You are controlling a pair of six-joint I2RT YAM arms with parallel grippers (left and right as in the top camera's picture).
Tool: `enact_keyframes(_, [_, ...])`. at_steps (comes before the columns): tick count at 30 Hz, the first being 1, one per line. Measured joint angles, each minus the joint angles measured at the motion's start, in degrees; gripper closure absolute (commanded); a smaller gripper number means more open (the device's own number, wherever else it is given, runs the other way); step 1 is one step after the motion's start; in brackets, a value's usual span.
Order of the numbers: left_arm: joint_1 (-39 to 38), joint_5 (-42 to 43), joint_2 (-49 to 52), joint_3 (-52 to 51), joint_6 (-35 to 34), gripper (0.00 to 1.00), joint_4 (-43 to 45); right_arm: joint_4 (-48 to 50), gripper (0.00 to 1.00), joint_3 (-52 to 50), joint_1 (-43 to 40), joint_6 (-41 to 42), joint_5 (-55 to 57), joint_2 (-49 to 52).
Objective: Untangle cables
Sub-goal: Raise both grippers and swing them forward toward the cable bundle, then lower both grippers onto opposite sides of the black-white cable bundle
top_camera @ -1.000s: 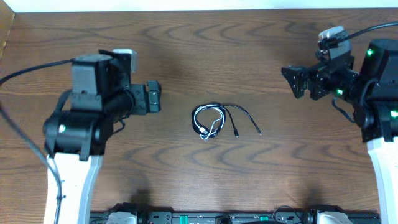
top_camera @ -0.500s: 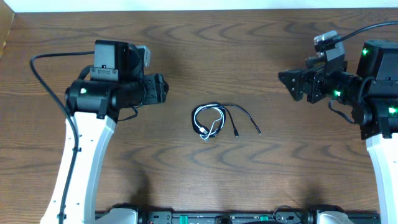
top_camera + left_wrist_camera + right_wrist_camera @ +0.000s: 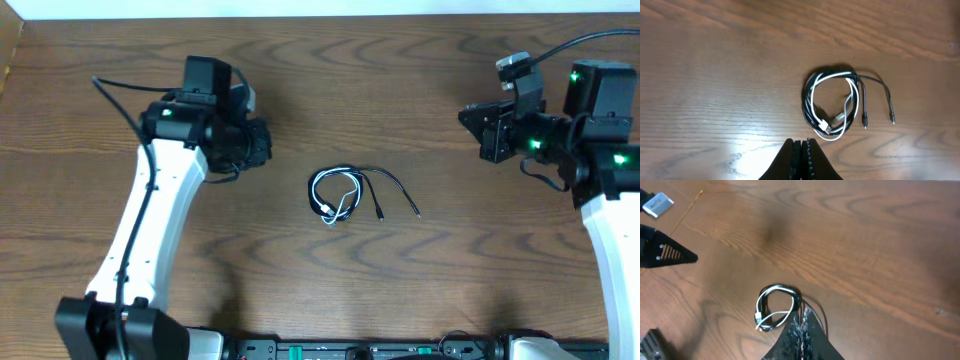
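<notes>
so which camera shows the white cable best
left wrist: the white cable is largest, its whole loop and plug end clear among the black cables. overhead shows it whole but tiny; right wrist shows it small, the right gripper covering the tangle's edge.

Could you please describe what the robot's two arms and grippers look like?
The left arm and right arm have white links, black joint housings and small green lights. A thick black cable trails from each. The left gripper and right gripper are black and taper to a point.
</notes>
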Motion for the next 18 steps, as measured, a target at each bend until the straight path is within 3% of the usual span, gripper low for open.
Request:
enact_keyframes(10, [-4.0, 0.02, 4.26, 0.0, -0.46, 0.85, 0.02, -0.63, 0.98, 0.0, 0.7, 5.25, -0.02, 6.34])
enact_keyframes(11, [-4.2, 0.02, 4.9, 0.0, -0.63, 0.84, 0.0, -0.94, 0.95, 0.0, 0.98, 5.53, 0.0, 6.99])
enact_keyframes(12, [-4.42, 0.0, 5.46, 0.0, -0.92, 0.83, 0.0, -1.4, 0.85, 0.0, 1.42, 5.9, -0.02, 7.76])
enact_keyframes(13, [-4.83, 0.0, 6.29, 0.0, -1.51, 0.76, 0.0, -1.99, 0.68, 0.0, 2.12, 6.47, -0.02, 8.74])
enact_keyframes(14, [-5.11, 0.02, 6.8, 0.0, -1.6, 0.68, 0.0, -2.56, 0.61, 0.0, 2.84, 6.71, -0.02, 9.68])
enact_keyframes(16, [-6.01, -0.04, 7.91, 0.0, -2.05, 0.53, 0.0, -3.45, 0.51, 0.0, 4.26, 7.02, 0.04, 11.37])
enact_keyframes(18, [-7.02, 0.02, 8.57, -0.02, -2.8, 0.47, -0.09, -4.04, 0.48, 0.0, 5.77, 7.17, 0.79, 13.07])
